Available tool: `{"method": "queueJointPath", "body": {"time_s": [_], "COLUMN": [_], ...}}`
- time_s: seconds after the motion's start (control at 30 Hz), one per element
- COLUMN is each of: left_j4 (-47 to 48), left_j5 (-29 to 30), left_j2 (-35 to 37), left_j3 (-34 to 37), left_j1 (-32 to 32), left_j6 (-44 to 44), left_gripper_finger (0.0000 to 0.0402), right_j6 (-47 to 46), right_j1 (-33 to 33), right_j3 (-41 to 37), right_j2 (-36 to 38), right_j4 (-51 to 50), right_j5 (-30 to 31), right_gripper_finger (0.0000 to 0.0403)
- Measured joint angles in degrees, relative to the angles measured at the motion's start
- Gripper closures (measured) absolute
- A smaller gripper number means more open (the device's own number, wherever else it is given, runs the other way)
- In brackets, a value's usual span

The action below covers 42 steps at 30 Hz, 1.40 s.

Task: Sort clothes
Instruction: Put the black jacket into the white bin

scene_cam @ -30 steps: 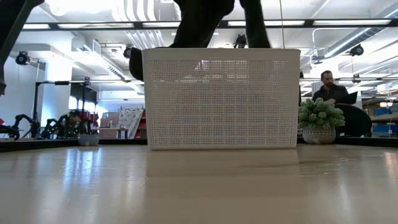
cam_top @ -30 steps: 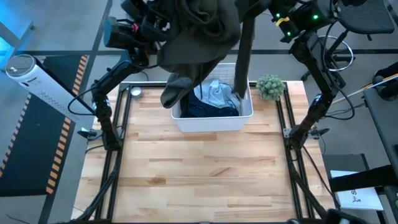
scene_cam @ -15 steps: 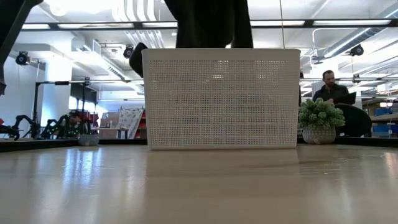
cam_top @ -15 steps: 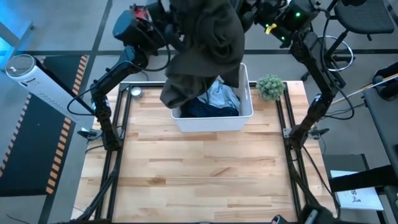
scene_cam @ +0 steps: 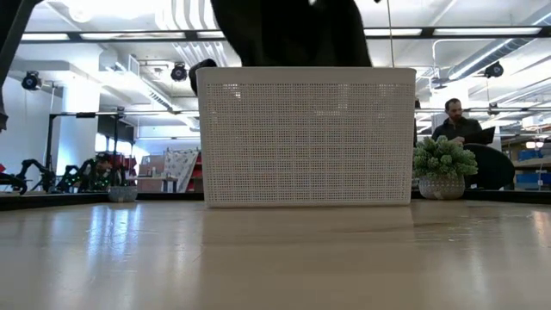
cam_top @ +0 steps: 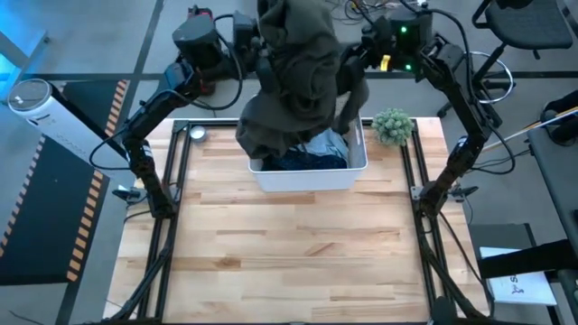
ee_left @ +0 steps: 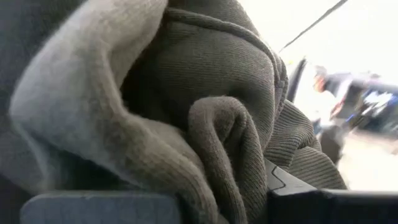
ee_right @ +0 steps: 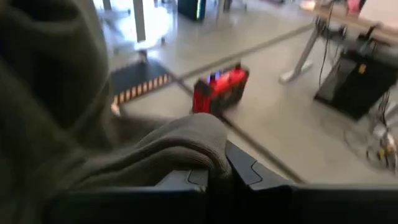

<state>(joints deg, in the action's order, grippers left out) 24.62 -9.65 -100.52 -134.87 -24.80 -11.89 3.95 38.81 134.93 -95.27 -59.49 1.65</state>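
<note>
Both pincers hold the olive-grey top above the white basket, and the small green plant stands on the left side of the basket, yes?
Not quite. In the high view the plant stands to the right of the basket, near the right arm. The rest holds: the left pincer and right pincer both grip the olive-grey top above it.

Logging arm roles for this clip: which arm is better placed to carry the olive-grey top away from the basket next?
Neither clearly. Both the left gripper and right gripper are shut on the olive-grey top, which hangs bunched above the white basket. Slight lean left: more fabric hangs toward its side.
</note>
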Motion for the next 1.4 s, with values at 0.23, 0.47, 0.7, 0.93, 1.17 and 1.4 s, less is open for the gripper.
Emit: {"method": "queueJointPath", "body": {"time_s": [0.23,0.47,0.7,0.93,1.17,1.4], "left_j4": [12.03,14.91,14.5,13.79,14.61,25.02], "left_j5": [3.18,3.23,3.26,2.65,1.14,1.29], "left_j2": [0.08,0.36,3.92,4.15,4.24,4.58], "left_j3": [1.03,8.43,20.99,29.0,29.01,20.51], "left_j1": [-0.06,0.0,-0.04,-0.04,-0.04,0.04], "left_j6": [4.4,5.21,5.21,0.04,-3.67,-2.44], "left_gripper_finger": [0.0355,0.0355,0.0355,0.0318,0.0214,0.0118], "right_j6": [-1.79,-3.44,-5.16,-10.54,-14.59,-14.89], "right_j1": [-0.04,-0.04,-0.02,-0.48,-1.79,-2.91], "right_j3": [-1.5,-7.15,-19.4,-32.83,-35.39,-35.39], "right_j2": [0.07,1.25,8.31,14.15,14.59,14.56], "right_j4": [-6.35,-6.41,-1.2,13.34,15.97,16.13], "right_j5": [-0.26,-0.64,-0.76,-12.15,-15.05,-15.65], "right_gripper_finger": [0.0403,0.0403,0.0403,0.0403,0.0352,0.0251]}}
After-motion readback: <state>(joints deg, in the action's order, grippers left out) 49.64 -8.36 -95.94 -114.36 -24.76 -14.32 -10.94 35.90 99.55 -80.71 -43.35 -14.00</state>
